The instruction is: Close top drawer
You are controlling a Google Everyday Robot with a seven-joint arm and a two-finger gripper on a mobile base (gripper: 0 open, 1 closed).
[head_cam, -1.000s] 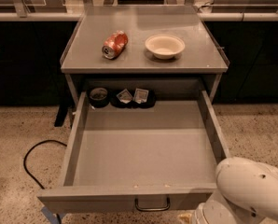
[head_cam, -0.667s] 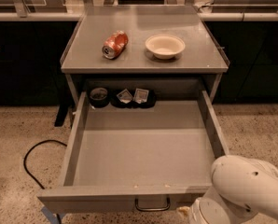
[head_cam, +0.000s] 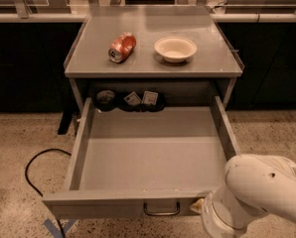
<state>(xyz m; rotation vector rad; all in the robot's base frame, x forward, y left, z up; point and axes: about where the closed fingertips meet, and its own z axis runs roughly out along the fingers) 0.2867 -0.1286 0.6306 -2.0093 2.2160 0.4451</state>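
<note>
The hand (head_cam: pixel 197 206), state unclear, is at the open top drawer's (head_cam: pixel 103 206) front, right of its handle (head_cam: pixel 161 210).

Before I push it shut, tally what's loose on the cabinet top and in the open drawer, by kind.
Crushed red drink can, on top: 1
Round white bowl, on top: 1
Dark round tub, back of the wide grey metal top drawer: 1
Small pale packets, beside it: 2
Total: 5
The hand is low at the drawer front's right end.

Grey top drawer (head_cam: pixel 153 152); red can (head_cam: pixel 122 47); cream bowl (head_cam: pixel 175 48); white arm (head_cam: pixel 262 192); yellowish jaws at drawer front.
</note>
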